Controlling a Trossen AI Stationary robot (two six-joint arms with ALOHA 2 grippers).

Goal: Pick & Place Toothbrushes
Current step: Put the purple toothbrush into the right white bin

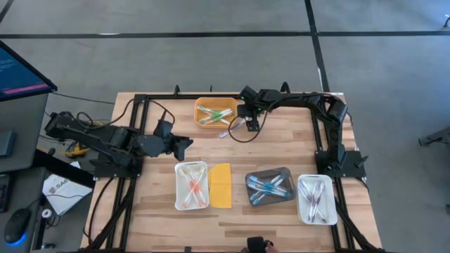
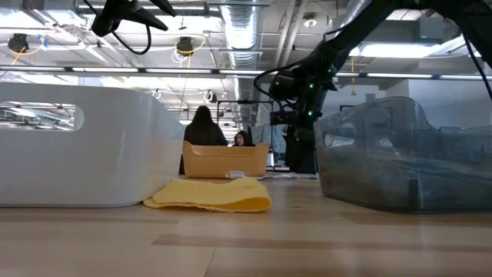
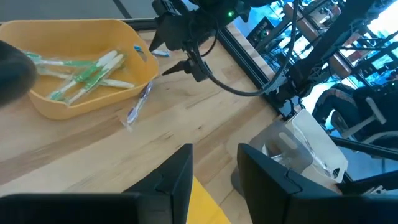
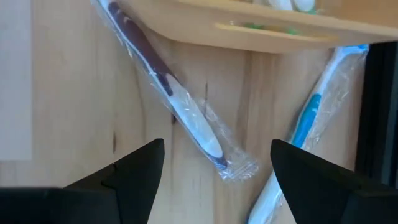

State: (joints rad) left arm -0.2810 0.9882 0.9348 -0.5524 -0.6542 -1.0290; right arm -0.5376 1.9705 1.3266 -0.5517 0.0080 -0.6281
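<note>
A purple-and-white toothbrush (image 4: 168,87) in clear wrap lies flat on the table beside the orange tray (image 1: 214,111), which holds green toothbrushes. A blue wrapped toothbrush (image 4: 305,130) lies next to it. My right gripper (image 4: 214,168) hovers open above them, pointing steeply down, with the purple brush's handle end between its fingers and untouched. It shows at the tray's right end (image 1: 245,128) from above. My left gripper (image 1: 188,145) waits open and holds nothing, raised over the table's left middle and facing the tray.
Along the near side stand a white tray (image 1: 191,184) of pink and orange brushes, a flat yellow cloth (image 1: 221,185), a dark clear tray (image 1: 270,187) of blue brushes and a white tray (image 1: 316,199) of pale brushes. People sit in the room beyond (image 2: 204,127).
</note>
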